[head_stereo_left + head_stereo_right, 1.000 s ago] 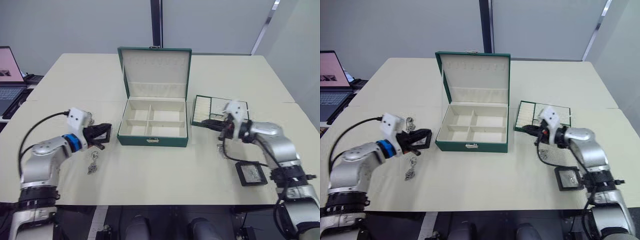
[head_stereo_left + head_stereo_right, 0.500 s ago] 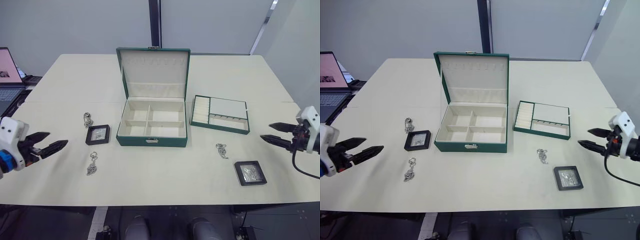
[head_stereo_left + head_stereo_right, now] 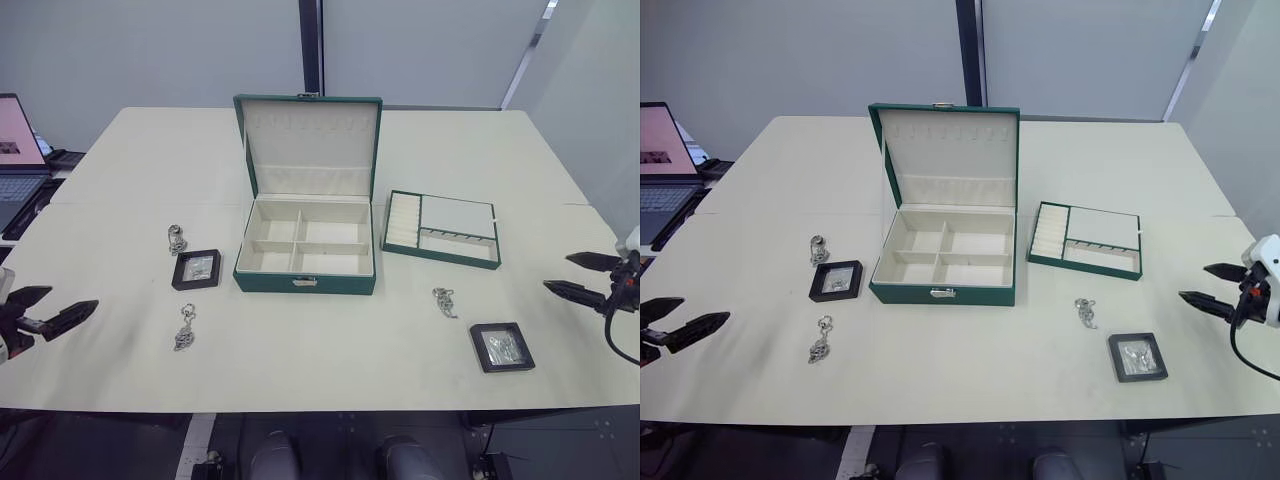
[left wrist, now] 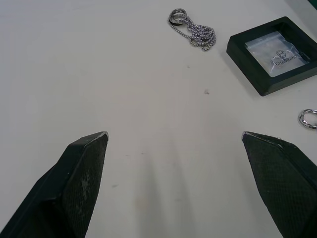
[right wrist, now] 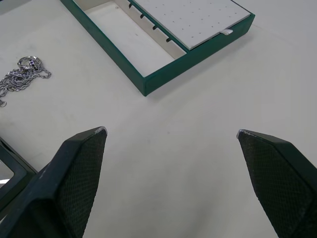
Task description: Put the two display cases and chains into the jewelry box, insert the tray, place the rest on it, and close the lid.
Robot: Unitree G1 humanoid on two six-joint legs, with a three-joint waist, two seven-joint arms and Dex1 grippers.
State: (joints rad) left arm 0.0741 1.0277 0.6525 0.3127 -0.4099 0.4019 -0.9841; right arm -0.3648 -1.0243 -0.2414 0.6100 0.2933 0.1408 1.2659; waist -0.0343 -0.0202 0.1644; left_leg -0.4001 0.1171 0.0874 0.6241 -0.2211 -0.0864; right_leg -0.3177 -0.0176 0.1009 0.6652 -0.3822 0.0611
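Left eye view, green jewelry box [image 3: 305, 270], cream-lined lid [image 3: 309, 145] upright

Lighting is even and bright, diffuse from overhead; no hard glare on the surface [image 3: 300, 340]. Shadows are soft and short: a faint band lies at the front of the jewelry box [image 3: 305, 250], and a thin one runs beside the tray [image 5: 163, 49]. In the left wrist view two pale streaks of shadow run on the surface between the jaws. The clear face of a display case [image 4: 275, 54] carries a mild sheen. The laptop screen [image 3: 15, 130] glows pink. The head views are sharp.
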